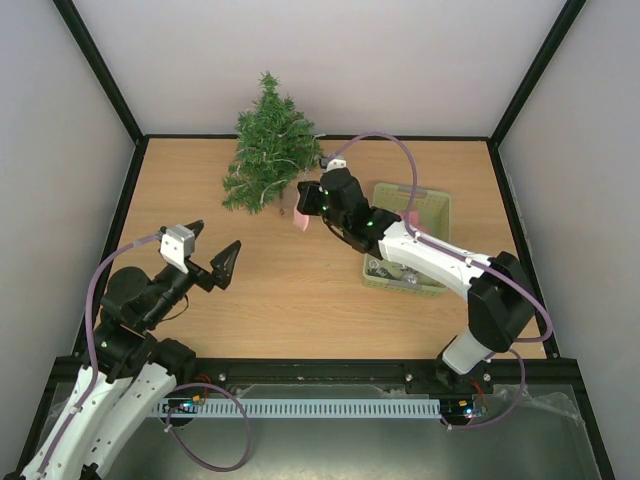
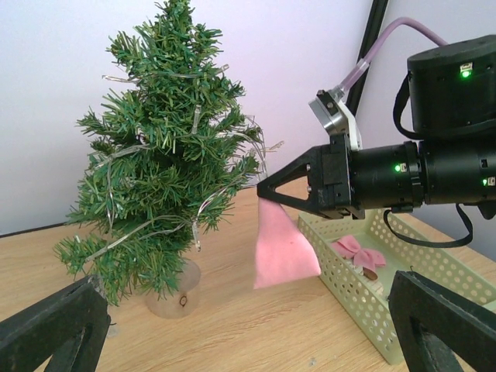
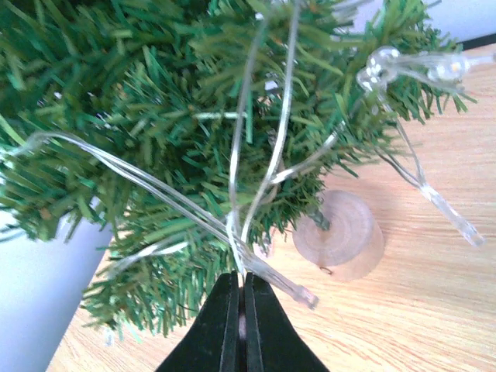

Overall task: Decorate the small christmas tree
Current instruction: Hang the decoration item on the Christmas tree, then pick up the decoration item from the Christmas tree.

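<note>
Cloth [image 2: 283, 248], pink, clamped in right end effector [image 2: 261, 191]; left end effector [image 1: 213, 247] wide apart, empty.

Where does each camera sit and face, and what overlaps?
Top external: above and behind, looking down at the table; left arm and right arm show.
Left wrist: facing the small christmas tree and the right gripper holding a pink piece; own open fingers at bottom corners.
Right wrist: close against the tree's branches; own shut fingers bottom centre.
Shared: all show the tree.
</note>
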### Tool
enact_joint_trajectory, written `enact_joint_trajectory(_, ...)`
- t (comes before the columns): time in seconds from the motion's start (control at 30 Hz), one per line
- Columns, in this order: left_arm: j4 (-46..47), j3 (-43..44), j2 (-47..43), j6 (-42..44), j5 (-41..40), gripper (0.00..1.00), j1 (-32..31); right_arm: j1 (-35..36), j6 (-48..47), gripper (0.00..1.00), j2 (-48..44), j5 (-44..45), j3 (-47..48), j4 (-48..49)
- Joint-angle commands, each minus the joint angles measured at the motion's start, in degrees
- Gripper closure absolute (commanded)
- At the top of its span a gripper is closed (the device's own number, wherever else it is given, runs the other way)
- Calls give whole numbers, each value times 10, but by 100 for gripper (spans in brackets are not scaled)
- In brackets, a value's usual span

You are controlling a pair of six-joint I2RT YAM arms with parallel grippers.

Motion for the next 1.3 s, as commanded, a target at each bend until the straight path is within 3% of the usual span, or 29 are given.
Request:
enact_joint_trajectory(0.0, 11, -6, -4, 7, -8, 1, -3, 2, 1, 98, -26, 8, -15, 8)
enact_joint_trajectory(0.4, 8, -5, -1, 6, -22, 1, -3, 1, -52, 98, -63, 4, -57, 33)
enact_joint_trajectory(0.6, 8, -4, 4, 5, -26, 0, -3, 0, -85, 75, -65, 5, -47, 16)
enact_joint_trajectory(0.83, 5, -2, 17, -2, -25, 0, -3, -2, -125, 57, -129, 15, -79, -70)
enact_joint_trajectory(0.93, 1, 0, 31, -19, -45, 0, -3, -12, -132, 51, -182, 59, -106, -124)
enact_joint_trajectory(1.13, -28, 23, 80, -65, -124, 0, -3, -80, -172, 47, -246, 125, -178, -169)
enact_joint_trajectory(1.27, -40, 23, 108, -67, -106, 0, -3, -139, -204, 47, -235, 148, -191, -173)
